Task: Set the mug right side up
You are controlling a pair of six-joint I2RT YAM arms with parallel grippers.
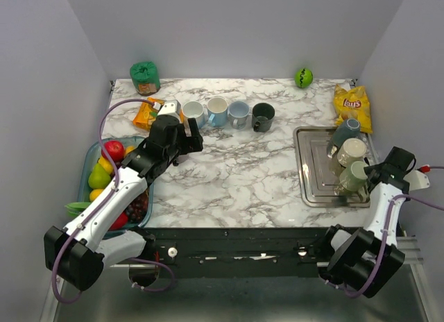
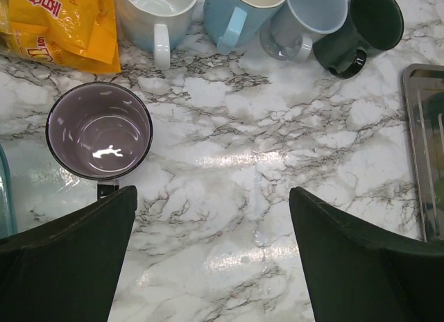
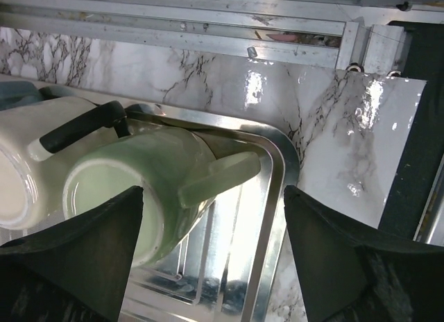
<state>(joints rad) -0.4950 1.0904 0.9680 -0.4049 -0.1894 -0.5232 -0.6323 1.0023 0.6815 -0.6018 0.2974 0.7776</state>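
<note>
Left hand wide open over worktop, purple mug upright beside it. Right hand open, green mug upside down in tray, partly between fingers.

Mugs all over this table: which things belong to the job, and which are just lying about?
Job: pale green mug, metal tray, right claw.
Lying about: purple mug, Lay's bag, green ball, fruit bowl, orange snack packet.

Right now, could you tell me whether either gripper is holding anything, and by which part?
Nothing is held. The left gripper is open above the table; the right gripper is open around the handle of the green mug, without gripping.
</note>
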